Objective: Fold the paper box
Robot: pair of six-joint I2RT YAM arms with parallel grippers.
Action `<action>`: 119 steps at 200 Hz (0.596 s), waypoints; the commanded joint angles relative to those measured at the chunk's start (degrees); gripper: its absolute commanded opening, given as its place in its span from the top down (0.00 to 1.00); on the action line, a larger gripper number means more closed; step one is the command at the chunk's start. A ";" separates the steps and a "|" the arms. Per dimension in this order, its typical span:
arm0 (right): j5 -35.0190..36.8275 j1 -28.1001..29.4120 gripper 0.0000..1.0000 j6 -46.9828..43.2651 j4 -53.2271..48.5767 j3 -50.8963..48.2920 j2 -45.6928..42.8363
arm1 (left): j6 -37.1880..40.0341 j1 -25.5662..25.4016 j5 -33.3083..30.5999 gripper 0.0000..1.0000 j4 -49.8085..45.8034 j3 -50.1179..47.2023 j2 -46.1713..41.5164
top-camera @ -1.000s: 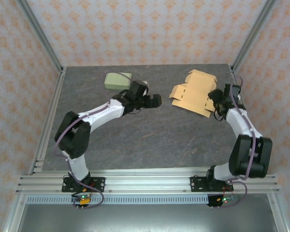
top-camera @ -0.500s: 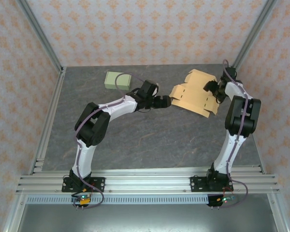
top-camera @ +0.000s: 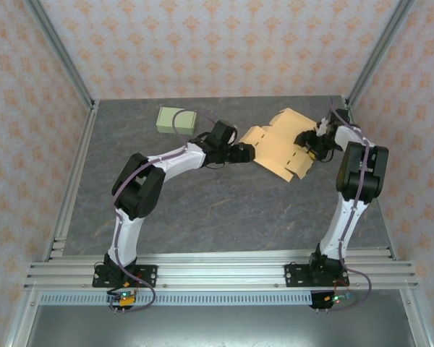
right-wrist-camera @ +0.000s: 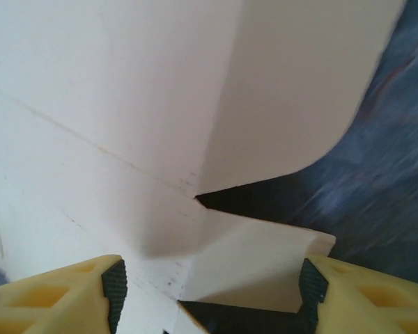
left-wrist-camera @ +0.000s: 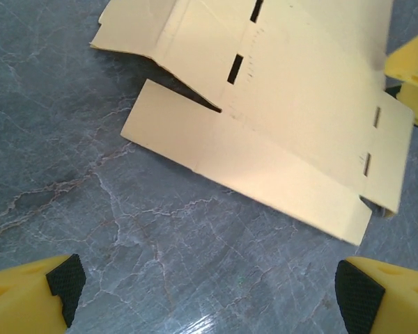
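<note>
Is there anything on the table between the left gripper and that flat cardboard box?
No. The left wrist view shows bare grey table between the left gripper and the paper box's near edge.

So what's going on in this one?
Both arms are at the paper box, which lies as a mostly flat, unfolded blank on the far right of the table. The left gripper is open just short of its edge, touching nothing. The right gripper is open around a side flap. No fold looks finished yet. A small green box sits apart at the back left.
</note>
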 commanded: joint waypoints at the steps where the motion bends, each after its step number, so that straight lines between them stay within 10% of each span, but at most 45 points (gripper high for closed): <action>1: -9.22 1.06 0.33 2.46 2.29 -6.74 -5.21 | 1.49 0.62 -2.01 0.04 -1.76 -1.96 -1.97; 119: -17.91 13.46 0.44 9.57 14.88 -21.86 -13.88 | 2.65 3.63 -0.59 0.04 0.11 -8.00 -3.57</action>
